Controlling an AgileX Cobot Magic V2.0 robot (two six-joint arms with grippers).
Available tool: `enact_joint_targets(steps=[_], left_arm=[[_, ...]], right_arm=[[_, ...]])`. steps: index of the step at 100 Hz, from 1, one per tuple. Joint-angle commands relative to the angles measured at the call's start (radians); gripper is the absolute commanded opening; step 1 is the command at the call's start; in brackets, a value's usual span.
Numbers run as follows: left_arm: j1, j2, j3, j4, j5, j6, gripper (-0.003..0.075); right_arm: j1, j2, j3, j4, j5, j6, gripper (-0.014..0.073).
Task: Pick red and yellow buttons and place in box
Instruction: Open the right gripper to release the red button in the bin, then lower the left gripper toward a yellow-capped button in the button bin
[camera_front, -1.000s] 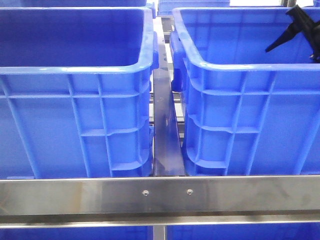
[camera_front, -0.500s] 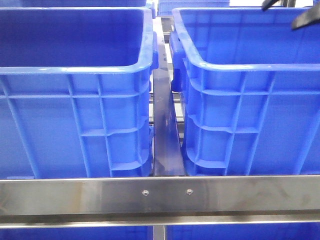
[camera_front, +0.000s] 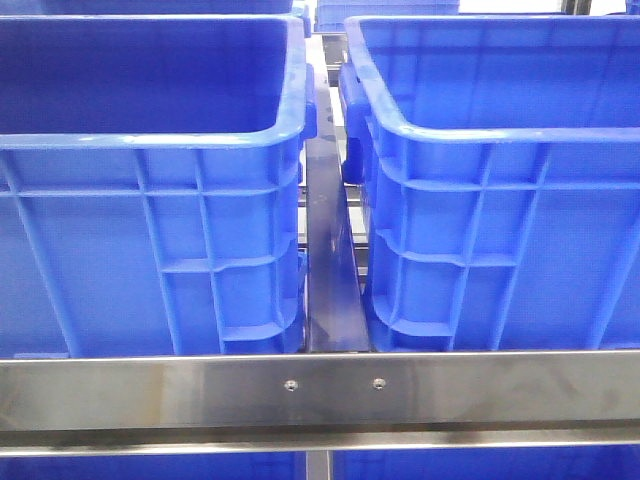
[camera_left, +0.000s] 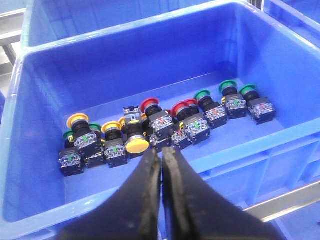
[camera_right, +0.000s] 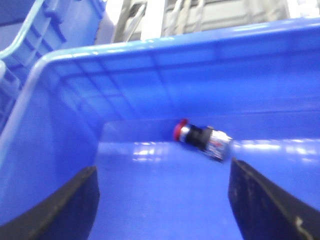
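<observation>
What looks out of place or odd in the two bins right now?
Nothing looks damaged or spilled. One red-capped push button lies on its side alone on the blue plastic bin floor; the others are jumbled in a loose row in the other blue bin.

The two blue crates (camera_front: 150, 200) (camera_front: 500, 200) are moulded plastic with a smooth, slightly glossy skin that catches pale highlights along the rims and ribs, and the rail (camera_front: 320, 390) across the front is brushed metal, dully reflective, with two small screw heads set in it. The buttons (camera_left: 150, 127) have shiny plastic caps in red, yellow and green on dark bodies with glinting clear or metallic parts, and the lone red button (camera_right: 202, 137) shows a bright metallic collar. The left gripper (camera_left: 161, 165) has matt black jaws, a little scuffed along the edges, as are the dark fingers (camera_right: 260, 200) of the right gripper (camera_right: 162, 200).
</observation>
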Motion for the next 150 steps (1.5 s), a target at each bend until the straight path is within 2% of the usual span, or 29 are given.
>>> enact_joint_targets(steps=[1, 24, 64, 78, 102, 109, 134, 144, 150], left_arm=[[-0.005, 0.010, -0.027, 0.013, -0.075, -0.009, -0.0019], [-0.005, 0.010, -0.027, 0.013, -0.075, -0.009, -0.0019], [-0.005, 0.010, -0.027, 0.013, -0.075, -0.009, -0.0019], [-0.005, 0.010, -0.027, 0.013, -0.075, -0.009, -0.0019], [-0.005, 0.010, -0.027, 0.013, -0.075, -0.009, -0.0019], [-0.005, 0.010, -0.027, 0.013, -0.075, -0.009, -0.0018], [-0.005, 0.010, -0.027, 0.013, -0.075, -0.009, 0.0000], [-0.005, 0.010, -0.027, 0.013, -0.080, -0.009, 0.0076], [-0.005, 0.010, -0.027, 0.013, -0.082, -0.009, 0.0149]], right_arm=[[0.000, -0.129, 0.050, -0.019, -0.096, -0.011, 0.0562], [0.000, -0.397, 0.223, -0.067, -0.142, -0.011, 0.0562], [0.000, -0.771, 0.413, -0.092, -0.109, -0.011, 0.0549], [0.000, -0.817, 0.425, -0.093, -0.092, -0.011, 0.0423], [0.000, -0.817, 0.425, -0.093, -0.092, -0.011, 0.0022], [0.000, -0.817, 0.425, -0.093, -0.089, -0.011, -0.0070], [0.000, -0.817, 0.425, -0.093, -0.076, -0.011, -0.0067], [0.000, -0.817, 0.425, -0.093, -0.066, -0.011, -0.0067], [0.000, -0.817, 0.425, -0.093, -0.059, -0.011, -0.0067]])
